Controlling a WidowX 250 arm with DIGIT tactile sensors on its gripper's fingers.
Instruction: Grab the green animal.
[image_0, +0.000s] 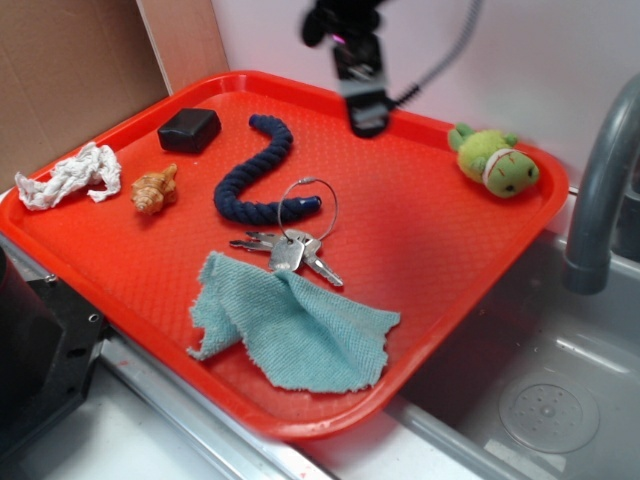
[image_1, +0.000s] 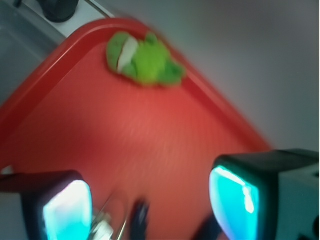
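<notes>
The green animal (image_0: 496, 161) is a small lime-green plush with a darker head and a white band with red marks. It lies at the far right corner of the red tray (image_0: 420, 250). In the wrist view it (image_1: 145, 61) lies ahead near the tray's rim. My gripper (image_0: 367, 112) hangs above the tray's far edge, to the left of the plush and apart from it. In the wrist view my gripper (image_1: 152, 205) is open with nothing between its cyan pads (image_1: 235, 197).
On the tray lie a black block (image_0: 189, 129), a navy rope (image_0: 260, 170), an orange-tan figurine (image_0: 155, 190), a white rag (image_0: 70, 175), keys on a ring (image_0: 292, 245) and a teal cloth (image_0: 295, 325). A grey faucet (image_0: 600, 190) and sink (image_0: 545, 400) are at the right.
</notes>
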